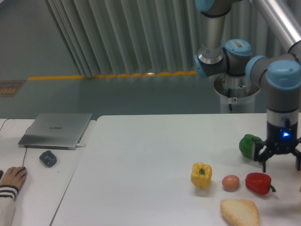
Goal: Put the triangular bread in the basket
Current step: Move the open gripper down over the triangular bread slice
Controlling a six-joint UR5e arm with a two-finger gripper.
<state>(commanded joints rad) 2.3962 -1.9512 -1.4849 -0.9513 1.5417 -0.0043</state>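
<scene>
In the fixed camera view, the gripper (281, 162) hangs with its jaws spread apart and holding nothing, just above the red pepper (258, 183) and beside the green pepper (248, 145). The triangular bread (240, 212) lies flat on the table (141, 179), below and to the left of the jaws, its long axis running roughly left-right. No basket is visible.
</scene>
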